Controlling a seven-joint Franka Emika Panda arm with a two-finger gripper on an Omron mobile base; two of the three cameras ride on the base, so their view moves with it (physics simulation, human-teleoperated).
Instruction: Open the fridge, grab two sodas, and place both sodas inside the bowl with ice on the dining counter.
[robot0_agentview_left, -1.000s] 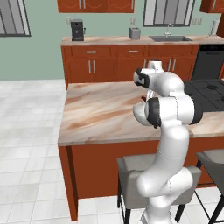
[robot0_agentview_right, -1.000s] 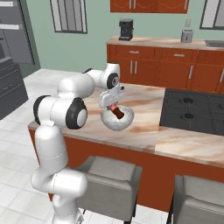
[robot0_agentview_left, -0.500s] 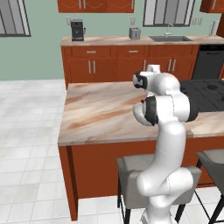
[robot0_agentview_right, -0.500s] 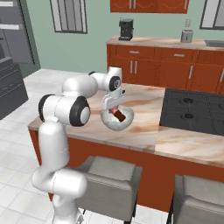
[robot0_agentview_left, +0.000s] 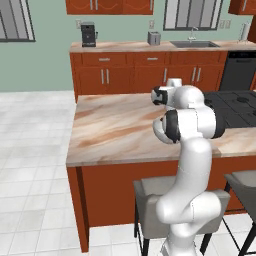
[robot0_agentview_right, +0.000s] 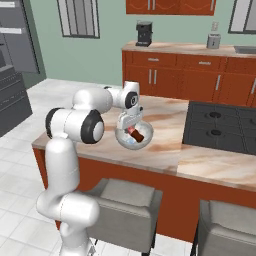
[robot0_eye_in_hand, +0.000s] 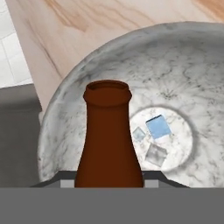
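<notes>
A brown soda bottle (robot0_agentview_right: 136, 133) hangs over the bowl with ice (robot0_agentview_right: 133, 137) at centre frame in the right base view, gripped low on its body by the robot's hand (robot0_agentview_right: 131, 125), whose fingers are clamped on the bottle's sides. In the hand view the bottle (robot0_eye_in_hand: 108, 140) rises from the bottom edge, neck and open mouth pointing away from the camera toward the top of the frame; its long axis runs straight along the hand. From the right base view it lies tilted, one end lower right within the bowl's rim. The bottle looks rigid, smooth and likely slippery, probably light; a hold across the wide lower body seems surer than the narrow neck. The speckled bowl (robot0_eye_in_hand: 183, 78) sits on the marbled surface (robot0_agentview_right: 165, 145), a few ice cubes (robot0_eye_in_hand: 153, 135) on its floor, right of the bottle in the hand view.
</notes>
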